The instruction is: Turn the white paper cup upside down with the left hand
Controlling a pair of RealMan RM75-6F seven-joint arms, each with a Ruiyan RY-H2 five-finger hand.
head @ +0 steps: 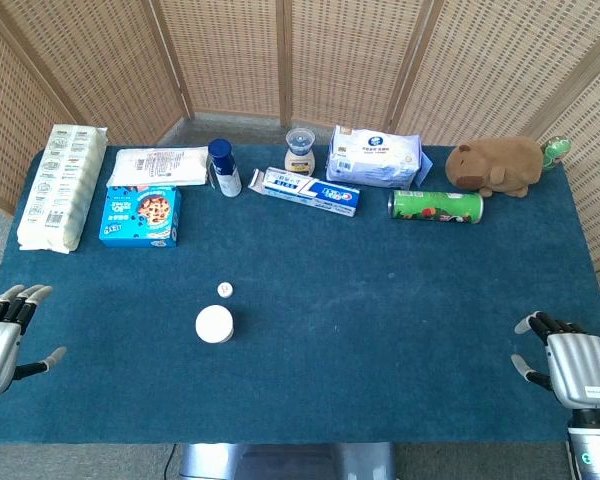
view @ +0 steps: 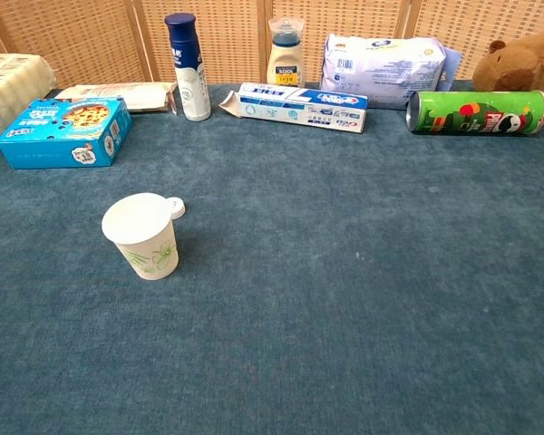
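The white paper cup (head: 215, 324) (view: 143, 234) stands upright, mouth up, on the blue tablecloth left of centre; it has a faint green leaf print. My left hand (head: 5, 338) hovers over the table's front left edge, well to the left of the cup, fingers apart and holding nothing. My right hand (head: 570, 365) hovers over the front right corner, fingers apart and empty. Neither hand appears in the chest view.
A small white cap (head: 225, 289) (view: 176, 207) lies just behind the cup. Along the back stand a blue cookie box (head: 140, 215), a blue-capped bottle (head: 223, 167), a toothpaste box (head: 310, 190), a small jar (head: 300, 150), a tissue pack (head: 375, 155), a green chip can (head: 436, 205) and a plush capybara (head: 500, 165).
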